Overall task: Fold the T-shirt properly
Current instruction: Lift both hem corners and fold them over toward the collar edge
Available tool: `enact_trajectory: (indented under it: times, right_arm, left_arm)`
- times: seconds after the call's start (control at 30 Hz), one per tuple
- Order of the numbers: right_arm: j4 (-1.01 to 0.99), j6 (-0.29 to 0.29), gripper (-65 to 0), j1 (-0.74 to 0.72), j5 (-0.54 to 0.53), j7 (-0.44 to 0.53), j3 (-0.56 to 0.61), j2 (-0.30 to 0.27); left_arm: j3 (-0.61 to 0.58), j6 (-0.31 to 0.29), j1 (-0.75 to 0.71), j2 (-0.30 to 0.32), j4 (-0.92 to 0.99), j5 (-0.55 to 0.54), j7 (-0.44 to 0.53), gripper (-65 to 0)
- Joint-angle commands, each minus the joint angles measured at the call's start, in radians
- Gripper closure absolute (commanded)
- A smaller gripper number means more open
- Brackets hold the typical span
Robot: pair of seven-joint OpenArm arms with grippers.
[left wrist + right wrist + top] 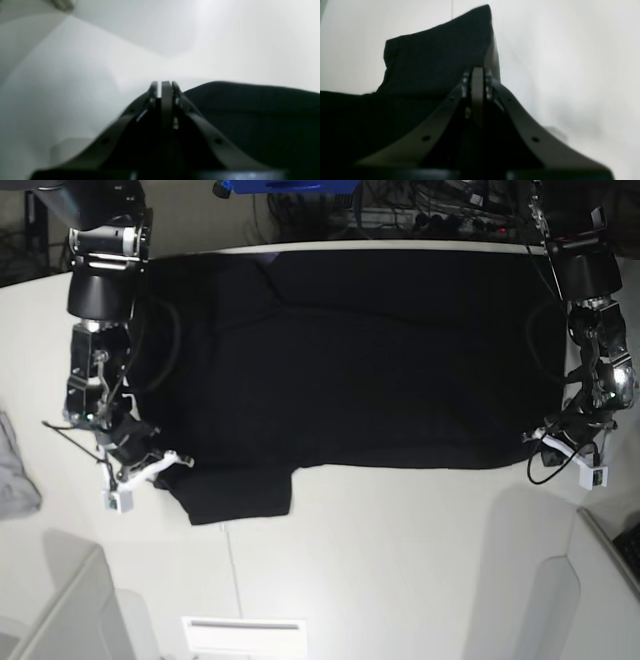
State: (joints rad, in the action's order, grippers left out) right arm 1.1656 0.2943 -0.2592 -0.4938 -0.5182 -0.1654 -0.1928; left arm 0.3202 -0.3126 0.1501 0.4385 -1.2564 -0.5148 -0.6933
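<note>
The T-shirt point(370, 360) lay spread on the desk point(400, 560), both arms' jaws clenched on the cloth at its near corners; the first fold looked unstarted, so next they needed to keep their hold and fold the cloth.

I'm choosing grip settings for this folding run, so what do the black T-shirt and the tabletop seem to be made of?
The T-shirt looks like soft matte knit cloth, probably cotton: it drapes flat, shows soft creases, and reflects almost no light. The table looks like a hard, smooth white board, perhaps laminate, with a faint sheen and sharp shadows; the exact material cannot be told.
</note>
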Motion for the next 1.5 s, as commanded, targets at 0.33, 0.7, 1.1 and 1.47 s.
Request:
enact_trajectory:
  times: [0.33,0.7,1.1,1.47]
  right_arm:
    - [0.113,0.003,0.0,0.039,-0.016,0.023,-0.004,-0.009]
    - [0.236,0.003,0.0,0.099,-0.016,-0.052,-0.093,-0.007]
    - [0.366,0.003,0.0,0.192,-0.018,-0.086,-0.096,-0.006]
    - [0.477,0.003,0.0,0.283,-0.018,-0.102,-0.098,-0.006]
  left_arm:
    - [0.009,0.007,-0.053,0.026,-0.133,-0.115,0.019,0.0]
    - [0.116,0.007,-0.206,0.027,-0.306,-0.184,0.017,0.0]
    - [0.196,0.0,-0.281,0.023,-0.431,-0.183,-0.095,0.0]
    - [0.282,-0.001,-0.378,-0.002,-0.527,-0.183,-0.153,0.0]
